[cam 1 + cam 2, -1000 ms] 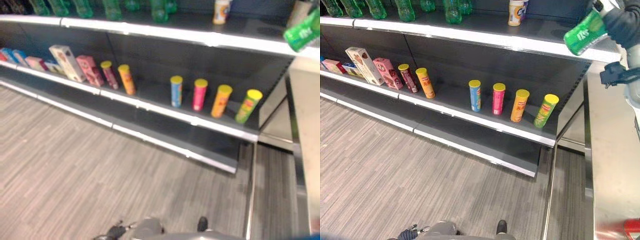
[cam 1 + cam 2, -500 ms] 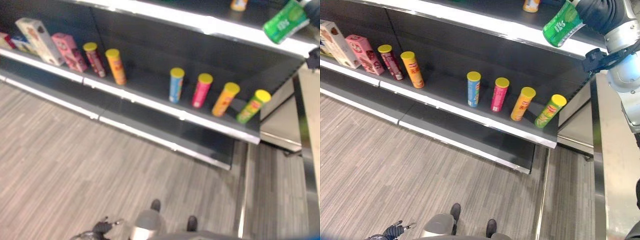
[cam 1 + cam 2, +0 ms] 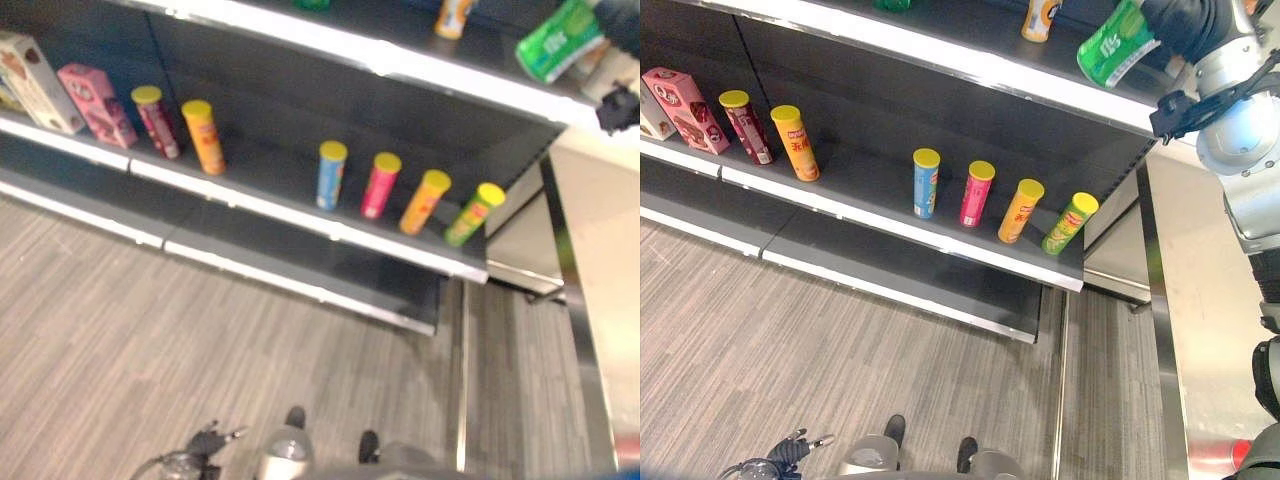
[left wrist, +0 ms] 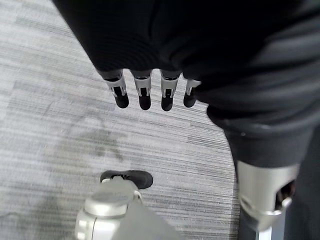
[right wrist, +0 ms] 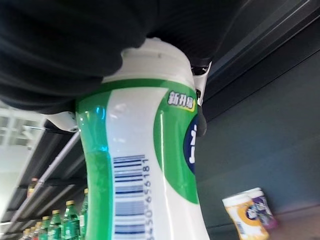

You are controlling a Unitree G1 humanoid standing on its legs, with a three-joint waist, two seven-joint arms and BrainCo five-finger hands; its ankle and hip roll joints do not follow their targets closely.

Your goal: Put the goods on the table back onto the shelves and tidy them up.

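Between the earlier frames and this moment, the camera swung, so the whole scene shifted; the right hand [image 3: 1185, 22] with the green plastic bottle with white label [image 3: 1113, 45] stayed raised at the right end of the white-edged dark upper shelf [image 3: 970, 62]. In the right wrist view the fingers were clamped round the bottle's upper part, bottle tilted, base towards the shelf. The left hand [image 4: 150, 90] hung over the grey striped floor [image 4: 45, 115], fingers straight, side by side, holding nothing.

Step in hand, as judged: carrying the bottle to the upper shelf. An orange-and-white jar [image 3: 1040, 18] stood on that shelf nearby; a row of green bottles [image 5: 55, 220] stood farther along.

Next move called for: advance over the shelf edge, bring the bottle upright, lower it clear of the jar, then release
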